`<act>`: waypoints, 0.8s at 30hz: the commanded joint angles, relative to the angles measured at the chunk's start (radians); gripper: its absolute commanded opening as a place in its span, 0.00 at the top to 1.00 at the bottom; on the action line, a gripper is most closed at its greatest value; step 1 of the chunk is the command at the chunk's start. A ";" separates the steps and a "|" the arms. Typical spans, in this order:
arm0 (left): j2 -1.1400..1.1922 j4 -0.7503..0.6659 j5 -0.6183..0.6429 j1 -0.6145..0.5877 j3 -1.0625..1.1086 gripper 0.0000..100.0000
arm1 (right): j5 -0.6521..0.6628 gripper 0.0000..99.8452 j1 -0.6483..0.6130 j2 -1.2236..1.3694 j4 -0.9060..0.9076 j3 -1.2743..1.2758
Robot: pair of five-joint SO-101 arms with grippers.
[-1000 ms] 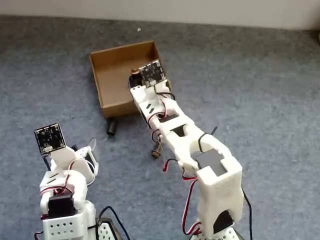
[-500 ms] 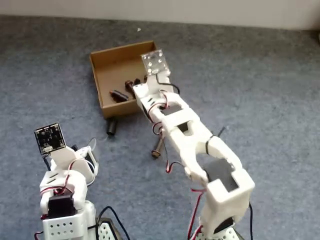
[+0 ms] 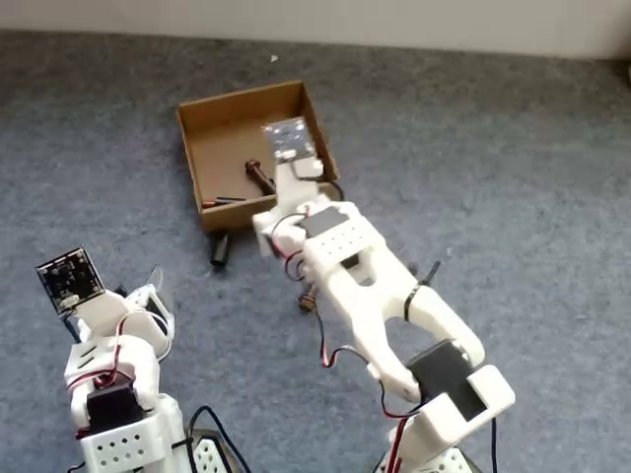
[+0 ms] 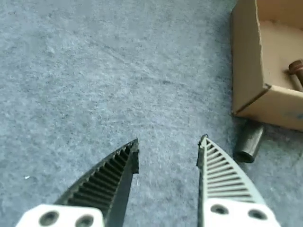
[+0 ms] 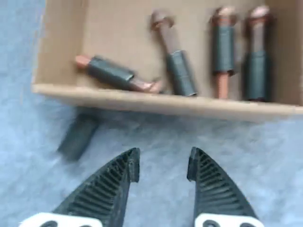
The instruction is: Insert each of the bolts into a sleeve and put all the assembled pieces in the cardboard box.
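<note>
You had the right arm (image 3: 355, 266) stretched from the near right edge across the grey table (image 3: 513, 177) to the cardboard box (image 3: 222, 138), with its wrist board (image 3: 288, 140) over the right side of the box. Inside the box you could see one assembled piece (image 3: 259, 175) lying just beside that wrist, and a second assembled piece (image 3: 225, 201) flat along the near wall. Outside, just beside that wall, a dark sleeve (image 3: 220, 249) lay on the table. A bolt (image 3: 309, 296) lay nearer you, close against the right arm and partly hidden by its wires. Your left arm (image 3: 113, 355) sat folded at the near left, well apart from the box.
</note>
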 commanded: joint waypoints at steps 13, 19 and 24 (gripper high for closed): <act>-0.010 -0.028 -0.005 -0.016 -0.008 0.78 | -0.180 0.84 -0.213 0.177 -0.016 -0.249; -0.010 -0.028 -0.005 -0.016 -0.008 0.78 | -0.209 0.84 -0.206 0.369 -0.015 -0.420; -0.010 -0.028 -0.006 -0.016 -0.008 0.78 | -0.207 0.87 -0.191 0.490 0.005 -0.487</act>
